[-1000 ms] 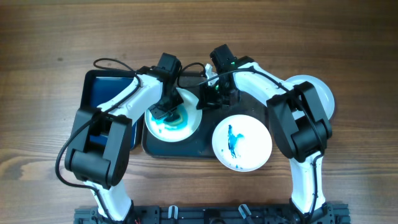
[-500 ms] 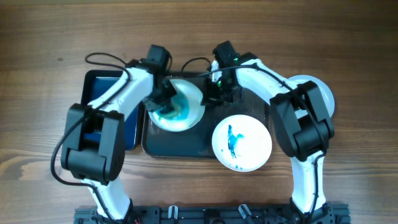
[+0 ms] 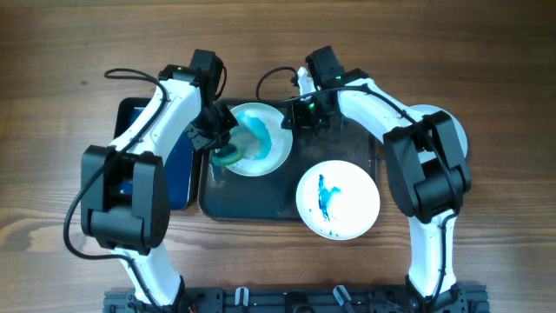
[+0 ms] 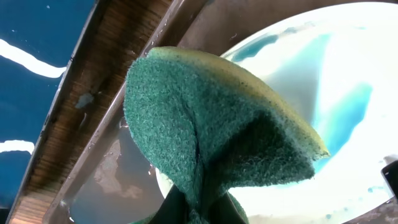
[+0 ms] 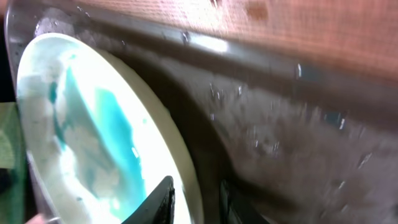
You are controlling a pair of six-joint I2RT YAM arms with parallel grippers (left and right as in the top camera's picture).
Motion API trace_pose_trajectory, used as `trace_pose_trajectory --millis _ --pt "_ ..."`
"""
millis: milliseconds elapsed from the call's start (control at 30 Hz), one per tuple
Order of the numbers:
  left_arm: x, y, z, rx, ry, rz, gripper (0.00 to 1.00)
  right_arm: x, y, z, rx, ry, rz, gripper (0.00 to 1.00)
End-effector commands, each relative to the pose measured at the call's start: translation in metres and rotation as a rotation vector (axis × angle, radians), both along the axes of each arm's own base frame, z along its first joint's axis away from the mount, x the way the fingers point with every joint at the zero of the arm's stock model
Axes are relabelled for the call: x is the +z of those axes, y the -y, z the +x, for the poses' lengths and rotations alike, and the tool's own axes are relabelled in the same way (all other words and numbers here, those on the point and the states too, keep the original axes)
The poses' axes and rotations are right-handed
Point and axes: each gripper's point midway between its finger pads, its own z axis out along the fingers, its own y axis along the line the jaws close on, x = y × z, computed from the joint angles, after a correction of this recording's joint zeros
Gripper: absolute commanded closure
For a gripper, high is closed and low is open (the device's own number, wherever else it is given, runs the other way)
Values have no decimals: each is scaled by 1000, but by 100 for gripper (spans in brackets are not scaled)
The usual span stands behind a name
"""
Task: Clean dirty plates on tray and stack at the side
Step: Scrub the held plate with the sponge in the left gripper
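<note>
- Since a second ago, carried the smeared plate (image 3: 265,143) toward the far rim of the tray (image 3: 252,196), and drew the left claw (image 3: 217,139) from over its middle to its left edge.
- Clamps the left claw on a folded green sponge (image 4: 211,124), with the soft yellow face toward the wet teal film just right of that claw.
- Has the plate's right rim in the right claw (image 5: 198,200), part open around it, probably to stop sliding under the wiping.
- Reaches both arms inward from the sides, wrists bent down, claws facing across the plate.
- Leaves a streaked plate (image 3: 339,198) near the right claw, on its robot side, overhanging the tray's rim and unwiped.
- Shows a third plate (image 3: 459,130) well right of that claw, half hidden; likely the stack place.
</note>
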Motion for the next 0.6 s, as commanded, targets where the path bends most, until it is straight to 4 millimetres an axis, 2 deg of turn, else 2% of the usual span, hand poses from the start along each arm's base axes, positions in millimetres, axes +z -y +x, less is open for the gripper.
trace_pose_trajectory --millis 0,100,133,167,200,233,333,400,467,567 --pt "-5 0 -1 21 -11 9 96 -6 -1 14 146 154 -104 80" --pt "-5 0 -1 21 -12 9 96 -8 -13 0 146 114 -106 96" --pt "-5 0 -1 21 -11 9 96 -9 -14 -7 113 64 -101 96" --pt "-5 0 0 21 -5 8 96 -11 -11 -12 54 8 -115 96" --pt "-5 0 1 21 -1 6 96 -20 10 -16 -172 -104 -221 96" --pt "-6 2 0 15 -4 7 96 -23 21 -22 -286 -166 -272 96" --pt "-19 13 -3 -15 12 4 96 -27 22 -24 -300 -176 -274 96" --pt "-42 23 0 -49 86 4 96 -26 19 -23 -271 -165 -258 96" --pt "-51 38 12 -133 178 -16 96 -26 18 -23 -260 -161 -252 96" --pt "-56 41 3 -194 178 80 96 -26 18 -24 -256 -161 -254 96"
